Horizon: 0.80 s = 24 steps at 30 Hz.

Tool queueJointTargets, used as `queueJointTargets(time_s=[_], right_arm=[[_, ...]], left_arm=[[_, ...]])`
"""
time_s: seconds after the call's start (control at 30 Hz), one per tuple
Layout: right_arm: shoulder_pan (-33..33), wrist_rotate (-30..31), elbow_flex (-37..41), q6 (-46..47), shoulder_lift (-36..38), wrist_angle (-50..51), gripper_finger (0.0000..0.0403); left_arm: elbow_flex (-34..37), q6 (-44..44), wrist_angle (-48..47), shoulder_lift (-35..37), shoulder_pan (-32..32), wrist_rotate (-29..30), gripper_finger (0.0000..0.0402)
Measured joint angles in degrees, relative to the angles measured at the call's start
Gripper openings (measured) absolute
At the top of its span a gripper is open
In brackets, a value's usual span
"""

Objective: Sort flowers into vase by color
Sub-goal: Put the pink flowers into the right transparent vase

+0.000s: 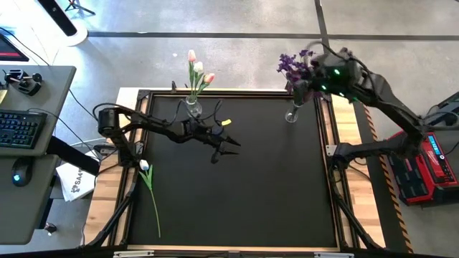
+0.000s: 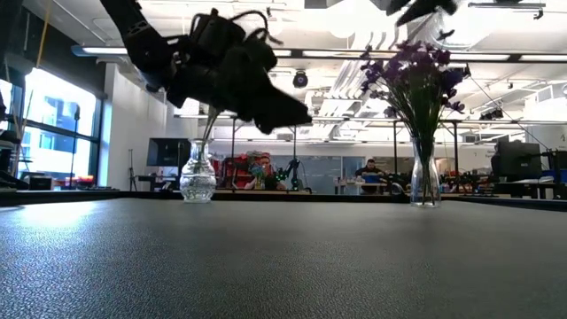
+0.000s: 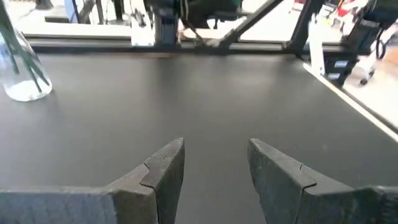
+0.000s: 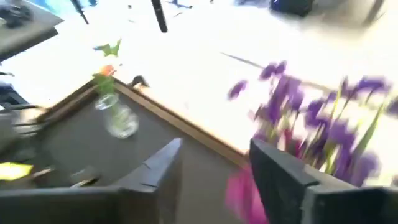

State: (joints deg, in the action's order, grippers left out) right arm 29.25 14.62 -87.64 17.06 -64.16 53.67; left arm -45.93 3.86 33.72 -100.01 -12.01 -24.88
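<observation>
The sorting is judged well advanced: the pink and white tulips (image 1: 196, 72) stand in the left vase (image 1: 193, 107) at the far edge of the black mat (image 1: 272, 186), and the purple blooms (image 1: 295, 66) fill the right vase (image 1: 291, 115), well apart from the left vase along the same edge. One white flower (image 1: 145, 168) is not yet placed; it lies on the mat's left rim, nearer the camera side than the left vase, stem trailing toward the front. The left gripper (image 1: 228, 147) hangs over the mat just beside the left vase, toward the middle; its wrist view shows the fingers (image 3: 163, 168) apart with nothing between them. The right gripper (image 1: 310, 80) is up at the purple blooms, over the right vase; its fingers (image 4: 283, 174) stand apart, with something pink and blurred beside them that cannot be identified. The next move appears to fall to the left arm: reach back to the white flower, grip the thin stem and carry it to the left vase. The stem lies flat on the mat, which may hinder a clean pinch, and the narrow vase neck already holds stems. A person (image 2: 366, 170) sits in the room beyond the table, clear of the work.
</observation>
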Motion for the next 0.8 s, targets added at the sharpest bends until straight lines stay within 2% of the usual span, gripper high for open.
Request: queueJointTargets(time_s=[0.17,0.37,0.5,0.67,0.8], right_arm=[[5.7,4.4,-7.1,-11.2,-9.6,-0.9,0.0095],[13.9,3.3,-12.9,-15.9,-19.7,1.8,0.0010],[15.7,2.9,-12.0,-13.4,-22.7,7.6,0.0010],[14.8,3.1,-7.4,-10.6,-22.8,8.4,0.0002],[13.5,7.6,-7.6,-10.5,-22.6,7.6,0.0005]], left_arm=[[0.0,-0.7,0.1,3.4,0.0,0.0,0.0165],[0.0,-0.6,-0.2,5.5,-0.1,1.7,0.0165],[0.0,1.3,-4.0,6.7,-0.1,3.8,0.0165],[0.0,2.4,-7.7,8.5,-0.1,4.5,0.0165],[0.0,2.9,-10.1,11.0,-0.1,4.7,0.0165]])
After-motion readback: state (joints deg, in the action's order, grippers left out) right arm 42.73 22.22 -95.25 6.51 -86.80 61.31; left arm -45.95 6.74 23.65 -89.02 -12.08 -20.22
